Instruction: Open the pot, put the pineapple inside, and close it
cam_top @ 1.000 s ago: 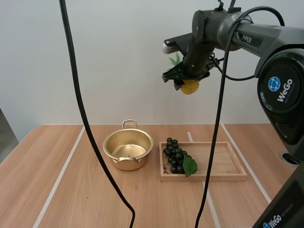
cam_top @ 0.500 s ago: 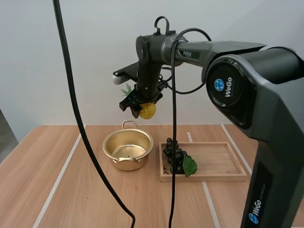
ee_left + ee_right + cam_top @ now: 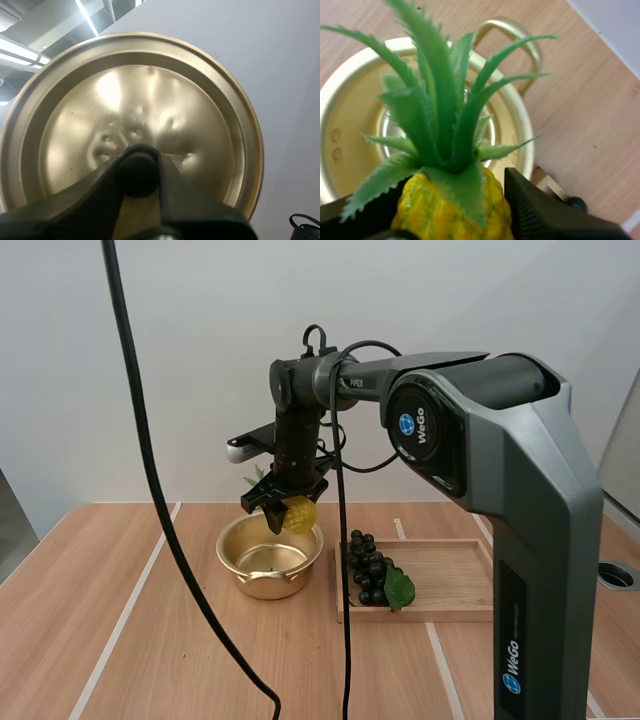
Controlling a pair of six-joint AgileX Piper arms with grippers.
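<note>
Risk: pineapple point(image 3: 299, 514) hangs above the pot point(image 3: 268, 585) but toward its rim on the tray point(image 3: 470, 588) side, not over the middle; dropped from here it could, I reckon, clip the rim & bounce onto the surface point(image 3: 150, 640) or among the grapes point(image 3: 368, 568); tall leaves may later foul the lid point(image 3: 150, 100). Right pincer point(image 3: 280, 508) grips the fruit's body from both sides, leaves jutting past it; left pincer point(image 3: 140, 180) is clamped on the lid's knob point(image 3: 138, 170); pot stands open.
</note>
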